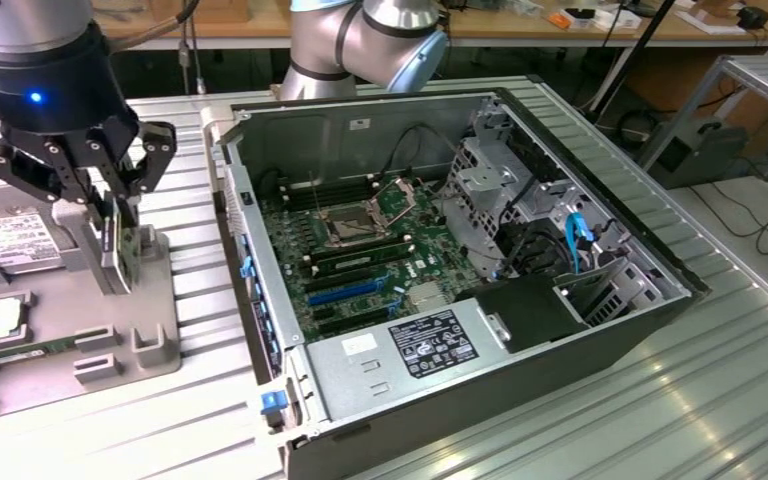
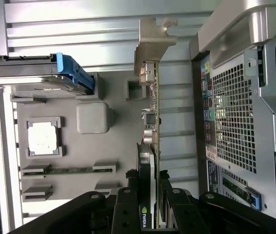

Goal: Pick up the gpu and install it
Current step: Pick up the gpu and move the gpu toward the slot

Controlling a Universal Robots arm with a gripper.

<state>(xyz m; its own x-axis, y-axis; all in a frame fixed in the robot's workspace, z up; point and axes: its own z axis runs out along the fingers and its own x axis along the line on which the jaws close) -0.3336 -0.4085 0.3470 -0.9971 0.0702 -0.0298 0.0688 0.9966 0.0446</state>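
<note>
Gripper clamped on gpu, long axis roughly level over parts tray; open case lies toward the exterior view's right.

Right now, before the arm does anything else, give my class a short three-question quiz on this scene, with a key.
1. True or false: the gripper is shut on the graphics card.
2. Where is the card relative to the computer case? A) plugged in inside it B) outside it, at the grey tray C) lying on top of it
3. Which silver part with a white label lies on the tray?
Key: 1 true; 2 B; 3 the hard drive.
</note>
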